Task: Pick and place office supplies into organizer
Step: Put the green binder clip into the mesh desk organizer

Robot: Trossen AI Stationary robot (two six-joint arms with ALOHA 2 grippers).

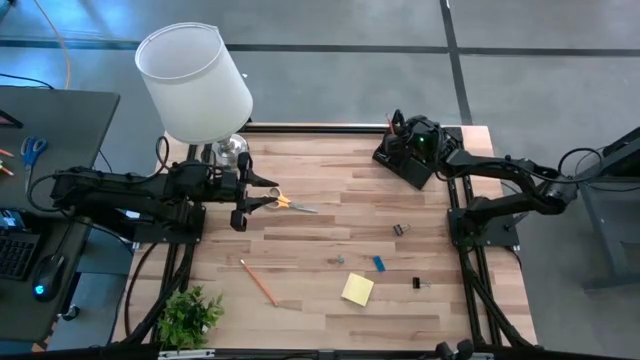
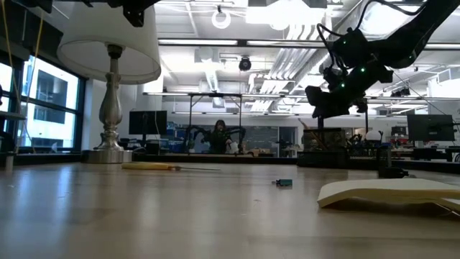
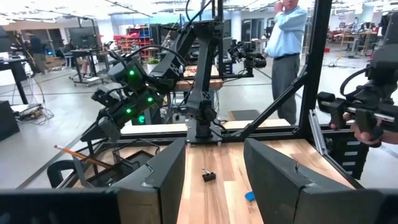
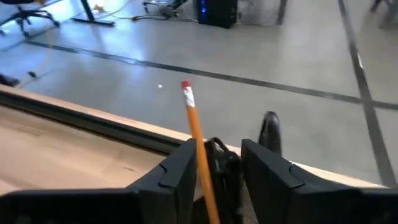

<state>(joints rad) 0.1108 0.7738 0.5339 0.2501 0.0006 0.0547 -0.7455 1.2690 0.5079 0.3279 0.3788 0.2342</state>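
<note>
Judged mid-task, at the dropping of one item. At the far right corner of the surface (image 1: 330,225): right gripper (image 4: 219,155) poised above the organizer (image 1: 403,166), fingers parted wider than the pencil (image 4: 194,124) standing between them, so apparently not clamped on it; hard to tell whether touching one finger or resting free in a compartment. Calls next, by judgement, for closing the fingers again at the pencil without knocking it over. On the left: left gripper (image 3: 214,158) hanging over the yellow-handled scissors (image 1: 286,202), fingers partly open and holding nothing. Needs a descent, then a close across the handles or blades, awkward because flat against the wood and thin. Lying loose on the near half: a second orange pencil (image 1: 258,282) set diagonally to the left, a yellow sticky-note pad (image 1: 357,289), a small blue eraser-like piece (image 1: 379,263) just beyond it, one black clip (image 1: 401,229) farther off and another (image 1: 418,283) to the right of the pad. As to materials: pale butcher-block planks, smooth with a faint sheen; organizer a dark, boxy shell with upright walls; pencils slim, rigid and liable to roll; pad a soft square stack, edge slightly curled in the low view; clips tiny, hard, and likely to skid under a closing grip. Off to the far left, a white drum-shaded lamp (image 1: 195,80) on a shiny turned base; at the near left edge, a small leafy plant (image 1: 190,316).
</note>
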